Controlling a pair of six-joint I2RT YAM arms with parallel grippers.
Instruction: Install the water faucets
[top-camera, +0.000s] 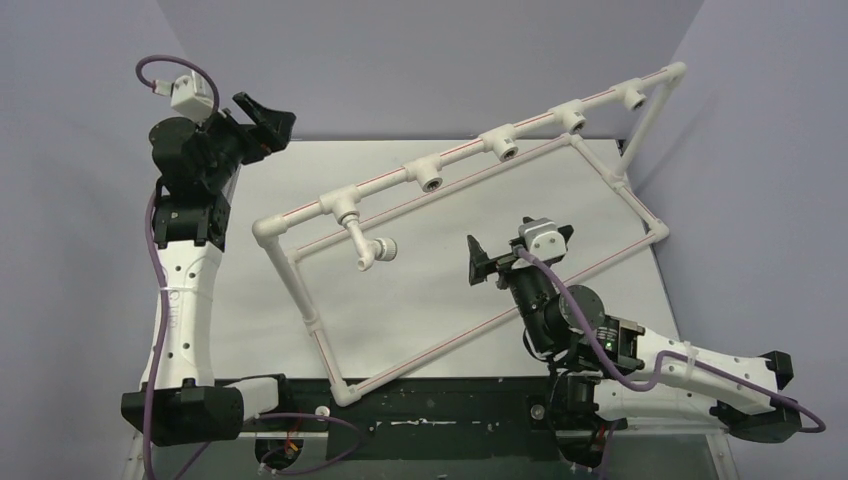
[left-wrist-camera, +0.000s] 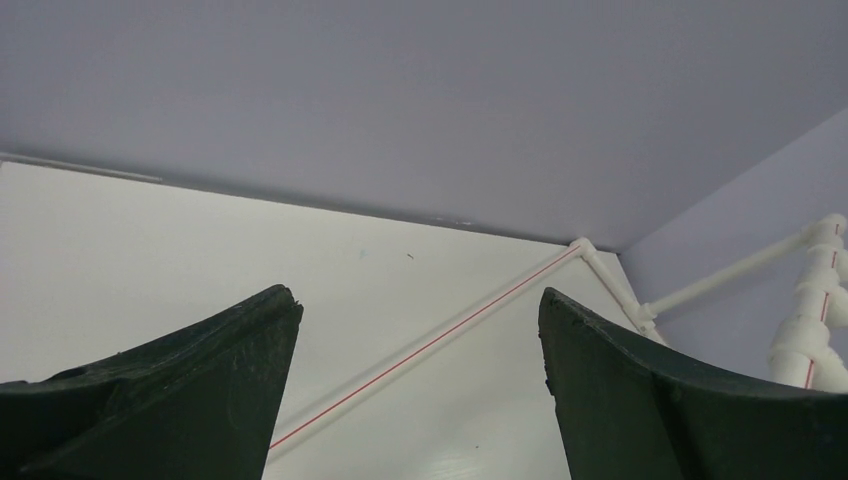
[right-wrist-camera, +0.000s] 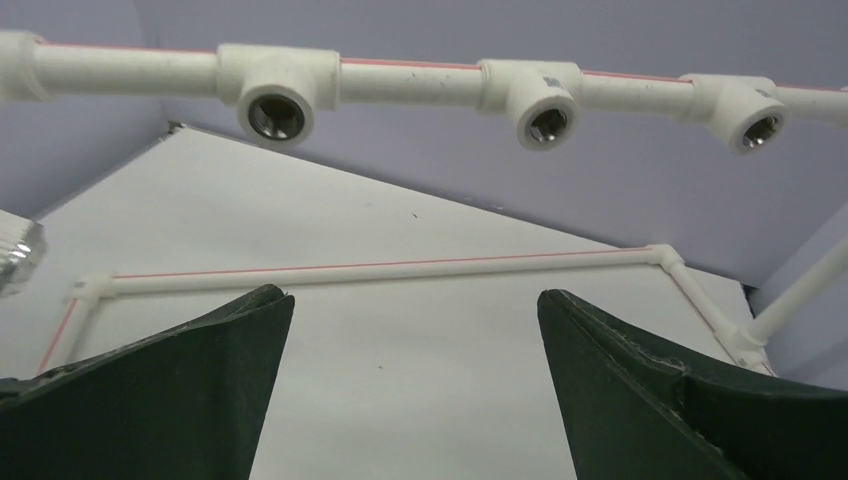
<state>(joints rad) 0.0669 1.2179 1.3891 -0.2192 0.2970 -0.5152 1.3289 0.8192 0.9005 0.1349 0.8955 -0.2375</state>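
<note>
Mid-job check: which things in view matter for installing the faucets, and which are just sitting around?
For the job:
- faucet, hanging from the leftmost tee
- pipe frame
- empty tee sockets along its top rail
- left end effector and right end effector, both open and empty

Just there:
- purple cable on the left arm
- table under the frame

Lighting flat and diffuse from overhead, bright enough everywhere. White matte table top (top-camera: 400, 330) close to clipping, with a mild sheen at the bottom of the left wrist view. White plastic pipe frame with red stripes (top-camera: 288, 275) throws only faint, soft shadows. Dark curved plastic fingers (left-wrist-camera: 150, 400) underexposed in both wrist views, edges soft, almost no surface detail. Round silvery faucet knob (right-wrist-camera: 15, 255) blurred, cut off at the left border. Top view sharp, corners slightly darker.
</note>
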